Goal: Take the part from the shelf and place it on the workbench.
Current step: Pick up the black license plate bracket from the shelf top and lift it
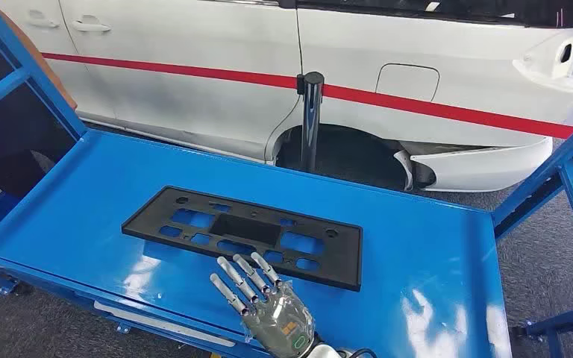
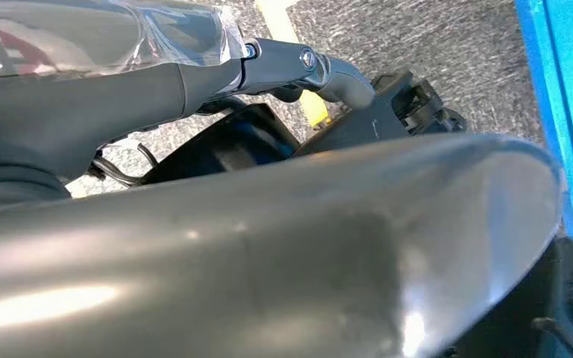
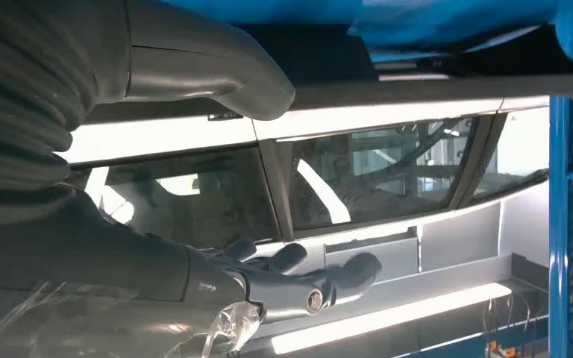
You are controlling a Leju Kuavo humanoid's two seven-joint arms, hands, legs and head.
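Beside a white car (image 1: 216, 82) with a red barrier belt in front, the black part (image 1: 242, 233) lies flat on the blue workbench (image 1: 82, 201); the right hand (image 1: 265, 306) hovers just beside its near edge, fingers (image 1: 233, 272) spread and empty; the left hand (image 2: 298, 71) hangs near the floor, fingers open, holding nothing; a black post (image 1: 311, 119) stands beyond.

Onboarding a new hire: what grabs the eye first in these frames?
The flat black plastic panel with cut-outs lying mid-way on the glossy blue workbench. Just near of it, the robot's right hand hovers with fingers spread, holding nothing. Behind the bench stands a white car with a red barrier belt in front.
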